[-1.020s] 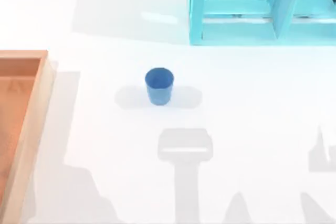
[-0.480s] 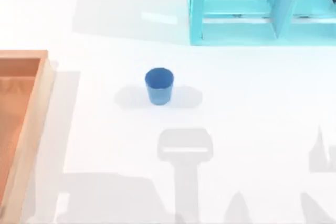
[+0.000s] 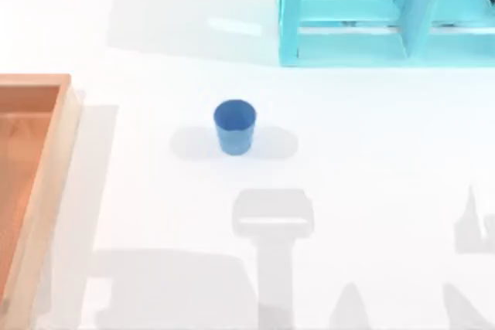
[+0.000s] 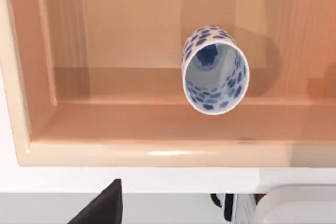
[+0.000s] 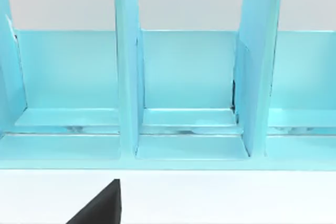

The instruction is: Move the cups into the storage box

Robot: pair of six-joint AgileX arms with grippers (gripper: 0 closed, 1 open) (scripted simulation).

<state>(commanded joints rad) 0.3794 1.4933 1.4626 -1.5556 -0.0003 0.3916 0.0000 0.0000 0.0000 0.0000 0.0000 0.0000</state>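
Across the last second the blue tapered cup (image 3: 233, 125) has not moved, while the grey arm shadow at the near left of the white desk (image 3: 363, 160) has spread and squared off: the left arm has been shifting near the box. From the left wrist view, the white cup with the blue floral pattern (image 4: 214, 70) now stands upright inside the shallow orange-brown wooden storage box (image 4: 157, 153), on its floor close to one light tan rim (nothing is touching it). I judge that half the task is done, and the blue cup, standing well apart from the box (image 3: 42, 191) near the middle of the desk, is what remains.

As for the left hand, a single dark finger tip shows at the edge of its wrist view, so I cannot tell how far open it is; it holds nothing visible. The right hand faces the turquoise shelf unit (image 5: 184, 93), parked, its opening likewise impossible to judge.
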